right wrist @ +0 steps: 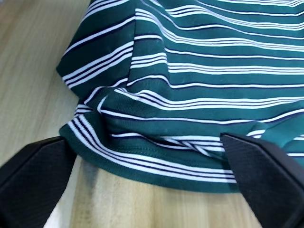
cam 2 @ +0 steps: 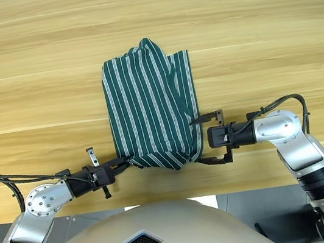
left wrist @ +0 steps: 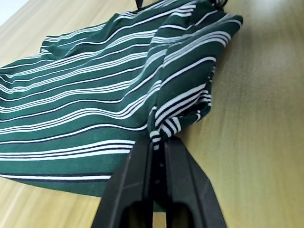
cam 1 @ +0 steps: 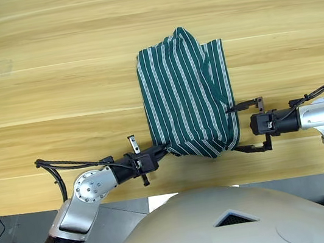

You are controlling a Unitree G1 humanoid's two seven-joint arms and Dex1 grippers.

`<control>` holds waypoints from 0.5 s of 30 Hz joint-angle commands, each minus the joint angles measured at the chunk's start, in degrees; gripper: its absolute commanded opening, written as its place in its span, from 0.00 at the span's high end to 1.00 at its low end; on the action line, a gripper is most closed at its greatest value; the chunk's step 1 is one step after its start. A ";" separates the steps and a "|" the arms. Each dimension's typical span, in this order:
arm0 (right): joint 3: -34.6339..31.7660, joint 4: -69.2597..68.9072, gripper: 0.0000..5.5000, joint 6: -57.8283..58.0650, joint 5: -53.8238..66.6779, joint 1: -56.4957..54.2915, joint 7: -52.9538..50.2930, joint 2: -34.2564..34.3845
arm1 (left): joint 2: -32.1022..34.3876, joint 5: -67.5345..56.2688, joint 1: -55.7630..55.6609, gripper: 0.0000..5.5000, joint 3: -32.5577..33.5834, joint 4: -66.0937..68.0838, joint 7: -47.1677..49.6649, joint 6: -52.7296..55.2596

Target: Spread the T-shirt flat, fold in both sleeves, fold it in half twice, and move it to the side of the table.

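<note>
Wooden table [cam 1: 51, 83], green white-striped T-shirt [cam 1: 186, 99], bunched

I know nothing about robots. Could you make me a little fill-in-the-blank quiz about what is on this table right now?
1. The green striped T-shirt lies on a ____ table.
2. The left claw is ____ on the T-shirt's near corner.
3. The right claw is ____, with one finger on each side of the T-shirt's near edge.

Missing words: wooden; shut; open.
</note>
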 commanded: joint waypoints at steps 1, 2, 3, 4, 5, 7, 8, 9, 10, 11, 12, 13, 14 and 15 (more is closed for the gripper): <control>0.31 -0.57 0.02 -1.35 -0.88 -0.72 -0.92 0.58 | 0.33 0.89 0.63 0.97 -0.89 0.70 -0.92 0.15; 0.23 0.35 0.02 -2.84 -1.89 -1.04 -2.01 0.94 | 0.40 0.88 0.74 0.97 -0.94 0.74 -1.01 0.16; 0.22 1.38 0.02 -4.39 -2.92 -1.33 -2.85 1.10 | 0.44 0.85 0.82 0.97 -0.96 0.75 -1.08 0.23; 0.27 2.58 0.02 -6.24 -4.12 -1.50 -3.68 1.11 | 0.48 0.77 0.91 0.97 -1.01 0.78 -1.19 0.30; 0.37 3.34 0.02 -7.58 -4.96 -1.46 -4.10 0.99 | 0.50 0.73 0.98 0.97 -1.06 0.81 -1.27 0.33; 0.71 3.99 0.02 -8.89 -5.49 -1.17 -4.09 0.64 | 0.40 0.79 1.16 0.97 -1.23 0.74 -1.28 0.39; 0.92 4.02 0.02 -9.01 -5.36 -1.04 -3.88 0.50 | 0.26 0.74 1.22 0.97 -1.30 0.67 -1.23 0.44; 1.05 3.79 0.02 -8.80 -4.95 -0.82 -3.62 0.48 | 0.25 0.86 1.21 0.97 -1.35 0.65 -1.19 0.41; 1.20 3.60 0.02 -8.55 -4.68 -0.68 -3.37 0.46 | 0.26 0.95 1.18 0.97 -1.38 0.66 -1.18 0.40; 1.41 3.42 0.02 -8.30 -4.66 -0.62 -3.09 0.37 | 0.28 1.02 1.13 0.97 -1.41 0.71 -1.19 0.40; 1.61 3.27 0.02 -7.93 -4.56 -0.59 -2.70 0.26 | 0.33 1.10 1.10 0.97 -1.44 0.74 -1.20 0.38; 1.76 2.99 0.02 -7.36 -4.25 -0.46 -2.18 0.04 | 0.33 1.10 1.04 0.97 -1.46 0.74 -1.21 0.45; 1.86 2.78 0.06 -6.94 -4.12 -0.41 -1.80 -0.18 | 0.33 1.11 1.01 0.97 -1.45 0.74 -1.20 0.51; 1.86 2.63 0.09 -6.32 -3.79 -0.34 -1.39 -0.40 | 0.33 1.12 0.95 0.97 -1.47 0.75 -1.21 0.54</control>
